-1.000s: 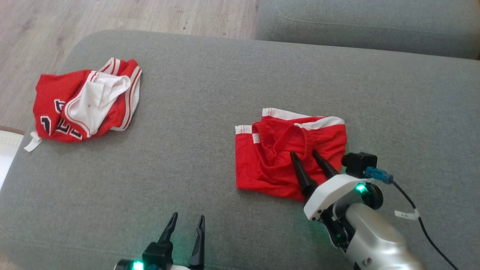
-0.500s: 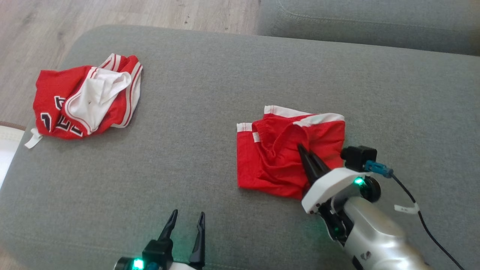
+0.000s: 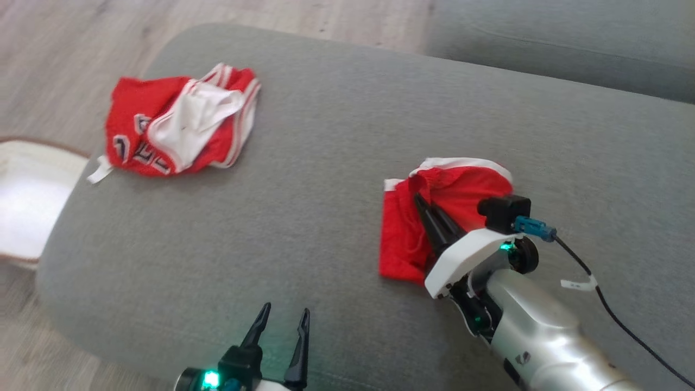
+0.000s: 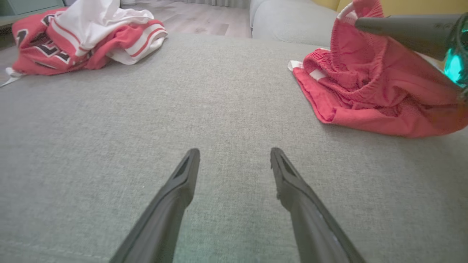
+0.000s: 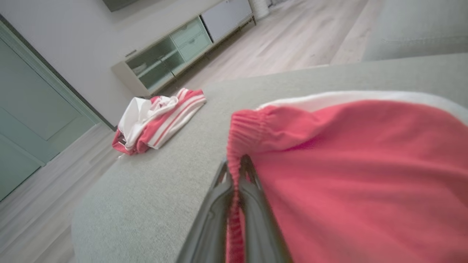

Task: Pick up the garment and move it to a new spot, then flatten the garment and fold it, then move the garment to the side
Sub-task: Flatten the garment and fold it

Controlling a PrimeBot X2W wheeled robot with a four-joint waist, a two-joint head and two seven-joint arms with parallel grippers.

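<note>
Grey woven-fabric sofa cushion (image 3: 304, 228): carries both textiles.

Crumpled red jersey with white lining and striped trim (image 3: 179, 125): lies near the cushion's far left corner, not involved.

Task garment, red soft-knit shorts with a white band and gathered elastic waist (image 3: 402, 244): right of the cushion's middle, well apart from the jersey. One part is drawn up into a peak; the lower folds rest on the cushion.

Right hand (image 3: 419, 200): clenched on the elastic waistband, with the red fabric pinched between its two fingers.

Left hand (image 3: 285, 310): released, fingers spread, low over the cushion near its front edge, holding nothing.

Judgement: the shorts are light, limp and not fragile. They will likely drape and bunch from a single pinch. The thick waistband looks like the surest hold. A second grip further along the waistband would probably help spread the shorts flat.
</note>
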